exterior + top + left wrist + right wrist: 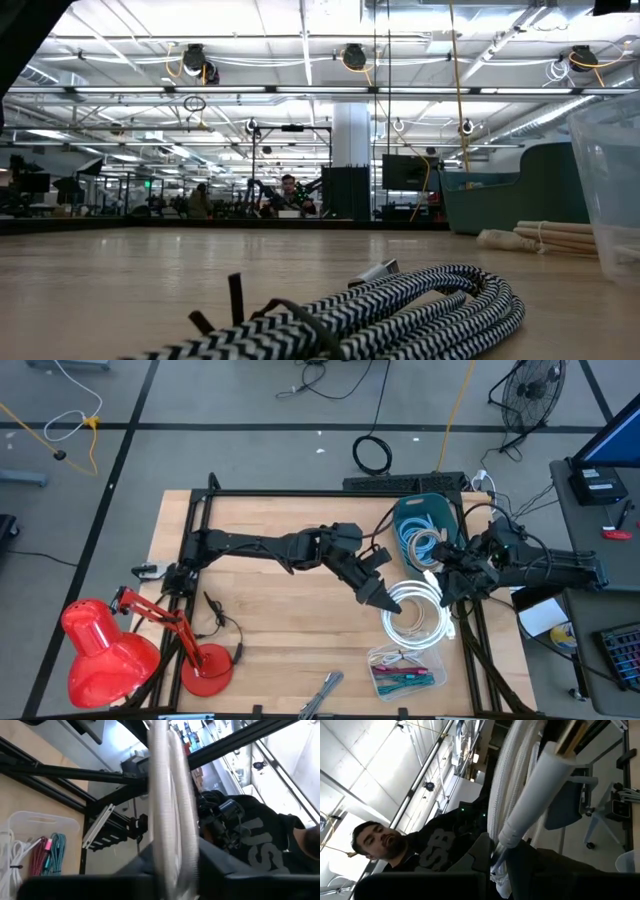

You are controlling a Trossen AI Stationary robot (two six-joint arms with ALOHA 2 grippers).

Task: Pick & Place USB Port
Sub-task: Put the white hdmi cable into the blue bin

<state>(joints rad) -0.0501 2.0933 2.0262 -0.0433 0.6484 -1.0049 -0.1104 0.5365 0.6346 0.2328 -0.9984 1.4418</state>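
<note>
my left hand [385,603] reaches across the wooden worktop [270,540] toward its right side, pointing nearly level at the coil of white cable [420,615] held up in the air. in my left wrist view strands of that white cable [170,805] run straight up between my fingers, so the left hand looks clamped on the cable. my right hand [447,585] sits at the coil's far edge, and in my right wrist view a white cable [512,785] and a pale plug sleeve [540,795] rise from between its fingers; that hand is closed together on the white cable too. the teal bin holds more loops of pale cable. nearer the front edge of the worktop a clear plastic tray [405,668] holds pink and teal cables, just below the white coil. a bundled black-and-white braided cable lies at the front edge, left of the tray. a red desk lamp [110,650] stands at the front left corner. in the low view the black-and-white braided cable [400,310] lies close to the lens, and the teal bin [510,195] shows at the back right. a person in a dark printed top [420,850] shows beyond the worktop in my right wrist view.
</note>
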